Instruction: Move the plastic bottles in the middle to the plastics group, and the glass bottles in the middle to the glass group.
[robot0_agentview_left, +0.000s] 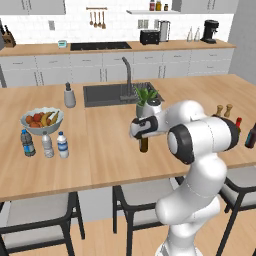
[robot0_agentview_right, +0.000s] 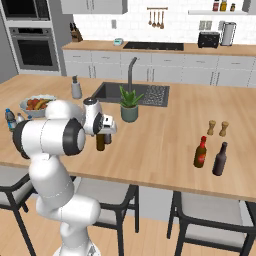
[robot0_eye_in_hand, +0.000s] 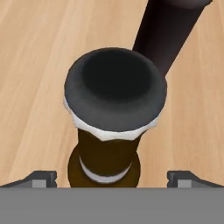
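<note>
Amber-brown glass bottle (robot0_eye_in_hand: 107, 162): upright on the island counter (robot0_agentview_left: 100, 150) near its middle, directly beneath the gripper (robot0_eye_in_hand: 111, 177). In the hand view its dark cap (robot0_eye_in_hand: 115, 94) sits dead centre, with one dark finger tip low at 8 o'clock and the other low at 4 o'clock, both well clear of the neck. Jaws stand wide, holding nothing. Judged a lined-up approach from above, so that the fingers can drop either side of the neck.

Darker maroon-brown bottle (robot0_eye_in_hand: 168, 30): just beside the amber one, at 1 o'clock from it in the hand view. Judged the chief obstruction; a spread finger could brush it on the way down.

Surroundings, left to right in the left base view:
- Plastics group: dark-blue-labelled bottle (robot0_agentview_left: 27, 143), pale grey-labelled bottle (robot0_agentview_left: 47, 145), and the bright-blue-labelled water bottle (robot0_agentview_left: 62, 145) standing close beside them, so that one looks already delivered.
- Fruit bowl (robot0_agentview_left: 42, 120), at 12 o'clock from the plastics.
- Soap dispenser (robot0_agentview_left: 69, 96).
- Sink (robot0_agentview_left: 107, 94) with faucet (robot0_agentview_left: 128, 75).
- Potted plant (robot0_agentview_left: 146, 100), at 12 o'clock from the gripper.
- Wooden shakers (robot0_agentview_left: 223, 110).
- Glass group: red-capped brown bottle (robot0_agentview_right: 200, 152) and near-black bottle (robot0_agentview_right: 219, 159), well apart from the amber bottle, the counter between them bare.
</note>
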